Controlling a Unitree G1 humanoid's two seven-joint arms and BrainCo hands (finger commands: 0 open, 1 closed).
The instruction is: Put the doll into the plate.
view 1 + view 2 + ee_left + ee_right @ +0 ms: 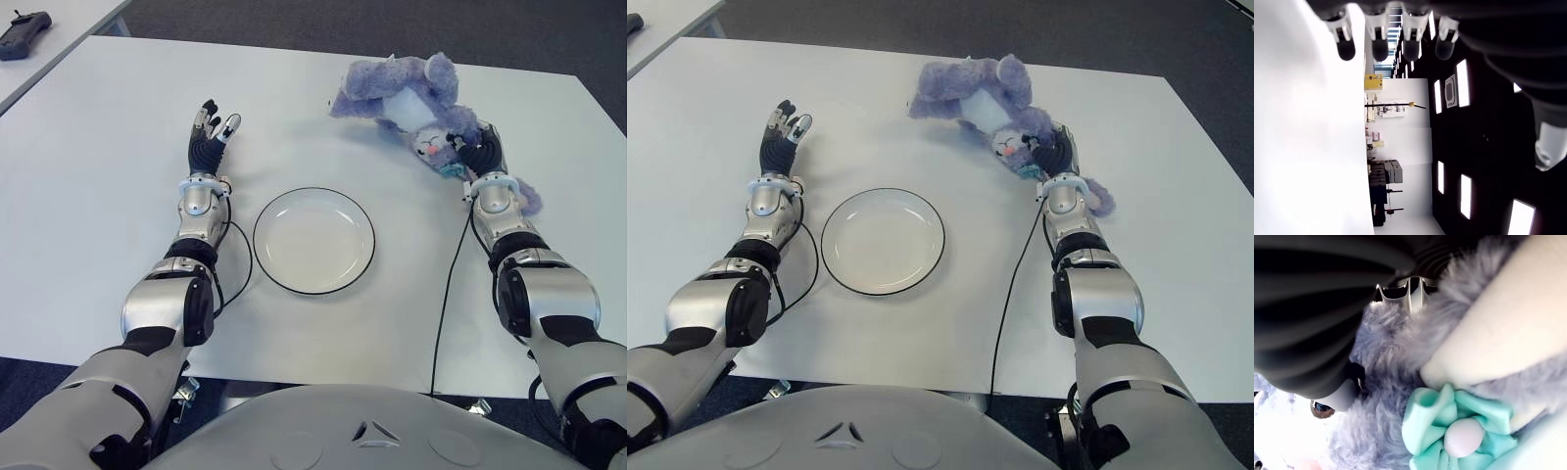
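The doll (402,93) is a fluffy purple plush with a white belly and a teal bow (1459,431). It is at the far right of the white table (88,166), beyond and to the right of the plate. My right hand (477,152) is at the doll's head, its dark fingers (1312,333) curled into the fur by the bow. The round white plate (313,240) with a dark rim stands empty in the middle. My left hand (211,132) shows to the left of the plate with straight fingers (1379,49) that hold nothing.
A dark remote-like device (22,34) lies on a second table at the far left. Black cables (446,284) run along both forearms across the tabletop. The table's front edge is close to my body.
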